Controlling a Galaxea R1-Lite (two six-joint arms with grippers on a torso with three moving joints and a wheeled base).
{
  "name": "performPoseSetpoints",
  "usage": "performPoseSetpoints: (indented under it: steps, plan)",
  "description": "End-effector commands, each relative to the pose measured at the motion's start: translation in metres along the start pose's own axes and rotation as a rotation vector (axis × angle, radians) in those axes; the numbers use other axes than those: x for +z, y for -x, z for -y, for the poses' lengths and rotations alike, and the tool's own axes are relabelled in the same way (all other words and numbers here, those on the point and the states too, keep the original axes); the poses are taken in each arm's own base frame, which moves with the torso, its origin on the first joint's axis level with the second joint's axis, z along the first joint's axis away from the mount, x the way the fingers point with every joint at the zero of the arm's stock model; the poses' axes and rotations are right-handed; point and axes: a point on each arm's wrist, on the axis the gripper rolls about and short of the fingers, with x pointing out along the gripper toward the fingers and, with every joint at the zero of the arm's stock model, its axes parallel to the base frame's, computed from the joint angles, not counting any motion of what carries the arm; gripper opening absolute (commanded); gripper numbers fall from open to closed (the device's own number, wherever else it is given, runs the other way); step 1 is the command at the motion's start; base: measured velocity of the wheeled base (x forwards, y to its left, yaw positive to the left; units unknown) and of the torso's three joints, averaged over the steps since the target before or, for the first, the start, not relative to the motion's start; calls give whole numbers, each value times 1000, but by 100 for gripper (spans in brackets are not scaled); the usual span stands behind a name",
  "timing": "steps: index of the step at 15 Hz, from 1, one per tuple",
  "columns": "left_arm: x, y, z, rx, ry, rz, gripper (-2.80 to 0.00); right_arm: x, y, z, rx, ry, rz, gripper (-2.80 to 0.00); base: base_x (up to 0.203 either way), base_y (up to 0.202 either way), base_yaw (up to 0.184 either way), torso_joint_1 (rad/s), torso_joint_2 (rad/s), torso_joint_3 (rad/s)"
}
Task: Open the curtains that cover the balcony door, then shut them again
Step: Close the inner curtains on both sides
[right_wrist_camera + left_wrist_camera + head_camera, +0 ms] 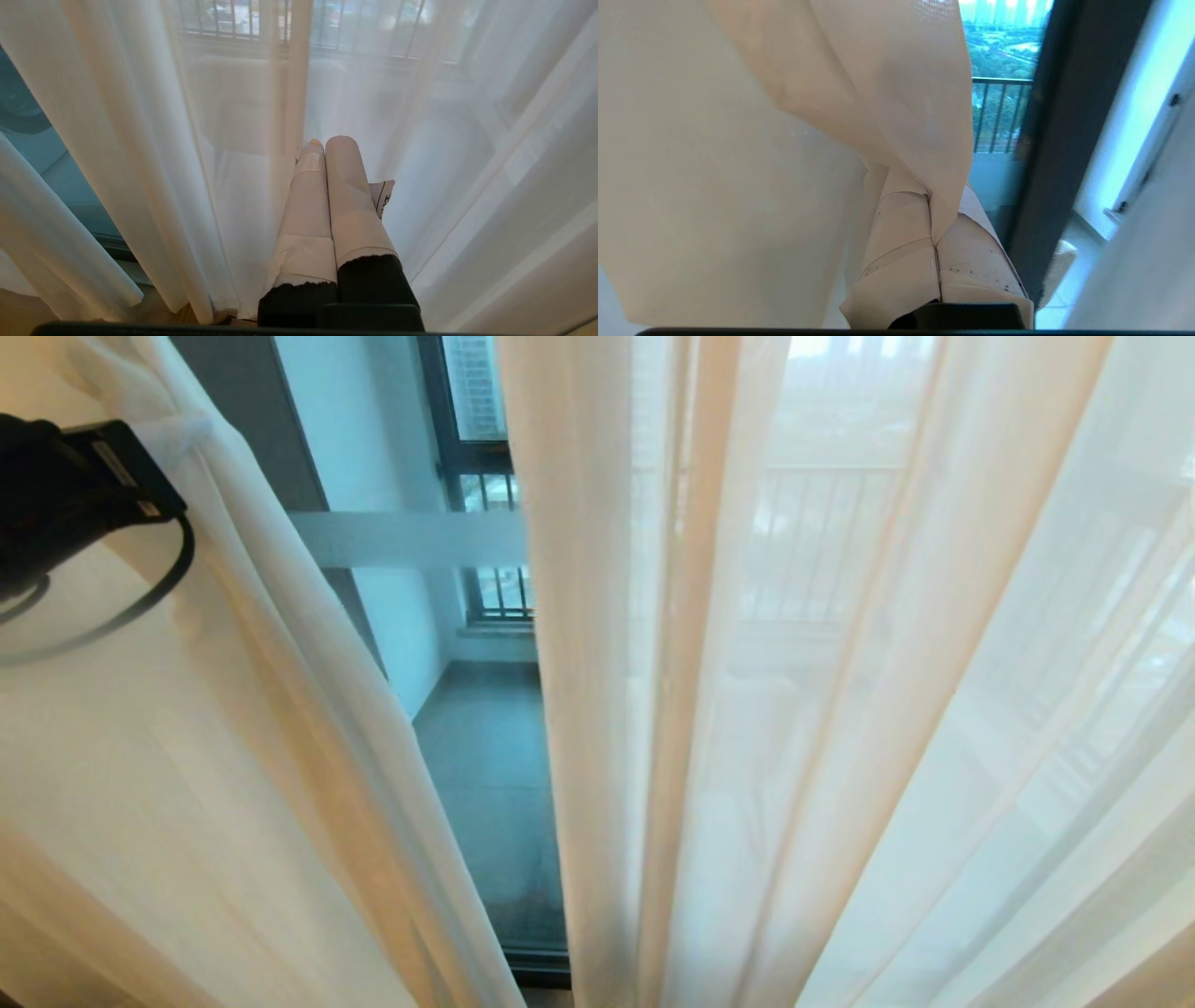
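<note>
The curtains are thin white sheers, parted in the middle. The left sheer panel [233, 756] is drawn aside, and the right sheer panel [840, 709] hangs over the rest. In the gap shows the balcony door glass [485, 784] with its frosted band [411, 537] and dark bottom frame [537, 966]. My left arm's black wrist [75, 504] is at the upper left against the left panel. My left gripper [930, 198] is shut on a fold of that sheer [901, 93], beside the dark door frame [1045, 163]. My right gripper [326, 142] is shut on nothing, close before the right sheer [467, 163].
Beyond the glass lie the tiled balcony floor [495, 728], a white side wall [392, 448] and a farther window with black bars [499, 593]. The balcony railing [822, 541] shows faintly through the right sheer. A black cable [159, 588] loops under my left wrist.
</note>
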Motion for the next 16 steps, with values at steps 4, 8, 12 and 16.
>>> performPoseSetpoints:
  steps: [4,8,12,16]
  plan:
    - [3,2,1,-4,-1,14,-280,0,0,0,0,1,-2,-280,0,-20,0,0,1,1]
    - [6,3,2,-5,-1,23,-280,0,0,0,0,1,-2,-280,0,0,0,0,0,0]
    - [15,2,4,-14,-5,50,-280,0,0,0,0,1,-2,-280,0,0,0,0,0,0]
    - [38,-10,21,-97,5,118,-280,0,0,0,0,1,0,-280,0,0,0,0,0,0]
